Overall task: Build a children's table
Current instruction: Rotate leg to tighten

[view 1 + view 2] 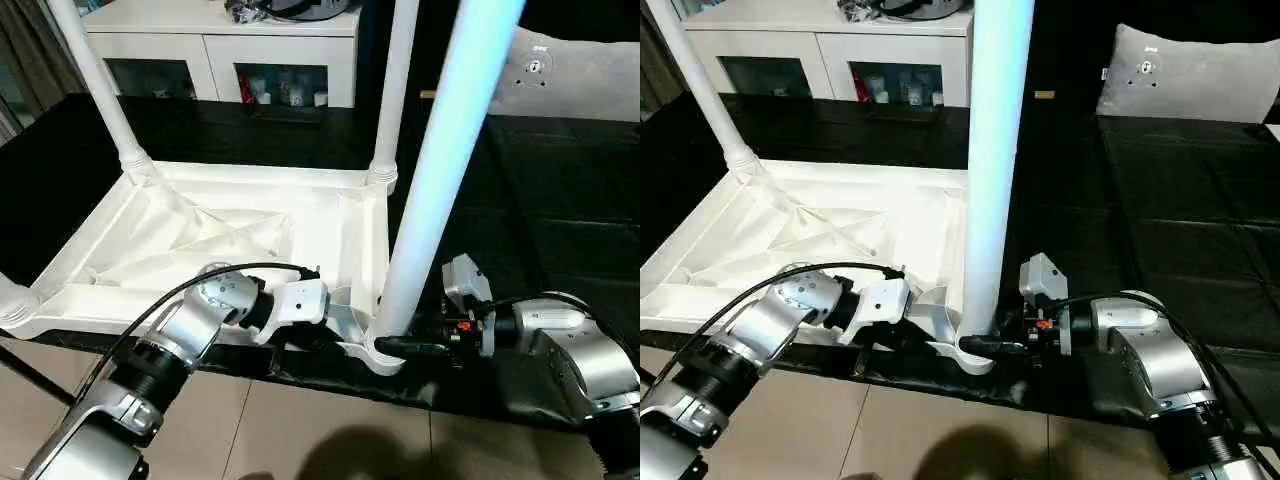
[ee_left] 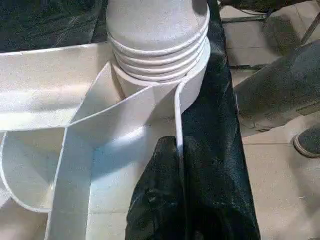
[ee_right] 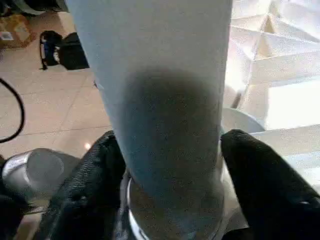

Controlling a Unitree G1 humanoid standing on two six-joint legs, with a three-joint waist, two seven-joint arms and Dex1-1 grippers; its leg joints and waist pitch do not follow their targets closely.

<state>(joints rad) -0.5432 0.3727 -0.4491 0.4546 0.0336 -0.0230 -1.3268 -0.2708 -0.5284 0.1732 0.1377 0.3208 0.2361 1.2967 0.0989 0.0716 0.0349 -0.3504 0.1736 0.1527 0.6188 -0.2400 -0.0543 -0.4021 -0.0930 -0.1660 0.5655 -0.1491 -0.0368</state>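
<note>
The all-white children's table [image 1: 250, 240] lies upside down on a black-covered worktop [image 1: 560, 220], ribbed underside up, its tapered legs [image 1: 440, 180] standing upright in corner sockets. The right gripper [image 3: 170, 185] has its fingers [image 3: 265, 180] straddling the nearest leg's base, while the left gripper [image 1: 335, 322], fingers shut, grips the tabletop's rim; its wrist view shows the socket's ringed collar [image 2: 160, 45]
</note>
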